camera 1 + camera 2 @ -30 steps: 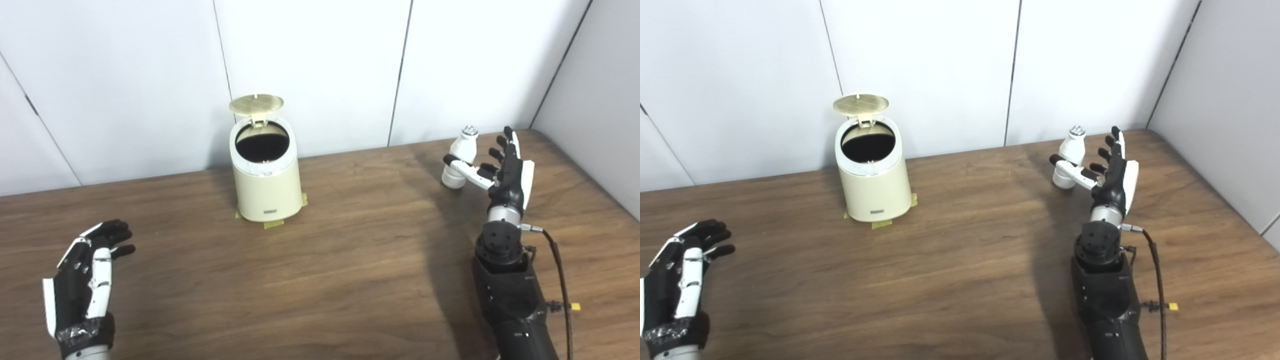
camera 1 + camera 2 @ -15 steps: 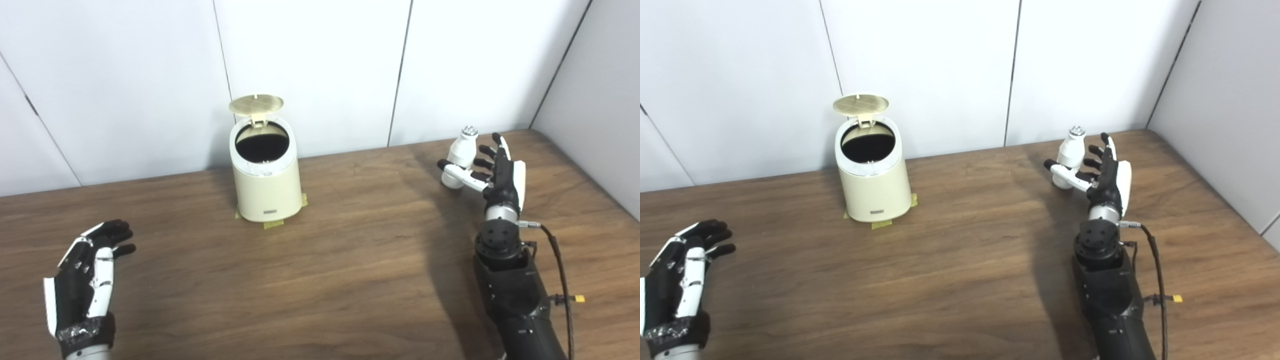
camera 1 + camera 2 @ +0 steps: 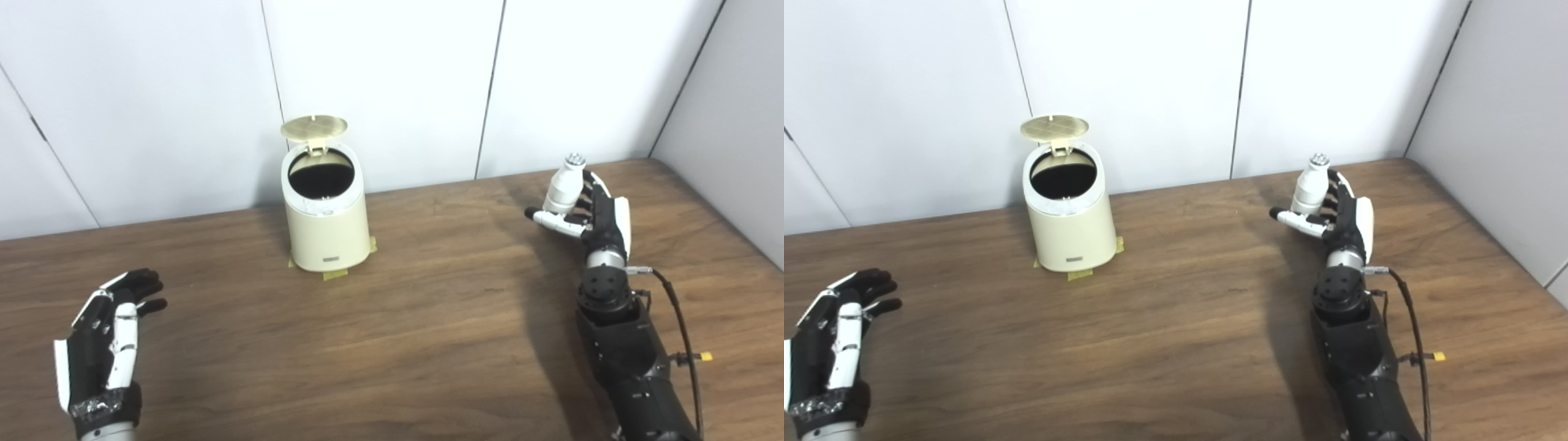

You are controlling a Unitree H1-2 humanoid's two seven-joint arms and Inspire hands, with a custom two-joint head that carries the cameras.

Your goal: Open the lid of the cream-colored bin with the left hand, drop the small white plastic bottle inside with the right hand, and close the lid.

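Note:
The cream-colored bin (image 3: 329,229) stands at the back of the wooden table (image 3: 429,331), on yellow tape. Its round lid (image 3: 313,127) is tipped up on the rear hinge, and the dark inside shows. The small white plastic bottle (image 3: 562,188) with a silver cap stands upright at the far right. My right hand (image 3: 601,220) is open and cupped around it: the thumb reaches across the front of its base, while the other fingers sit behind and to its right. Whether they touch the bottle I cannot tell. My left hand (image 3: 101,352) hovers open at the near left, holding nothing.
White wall panels (image 3: 392,79) rise close behind the bin and the bottle. The table's right edge (image 3: 729,226) runs diagonally just right of my right arm. A black cable (image 3: 680,331) loops off the right forearm.
My right hand has moved down and left, going from beside the bottle to around it, with the thumb now crossing in front of its base. Bottle, bin and left hand have stayed put.

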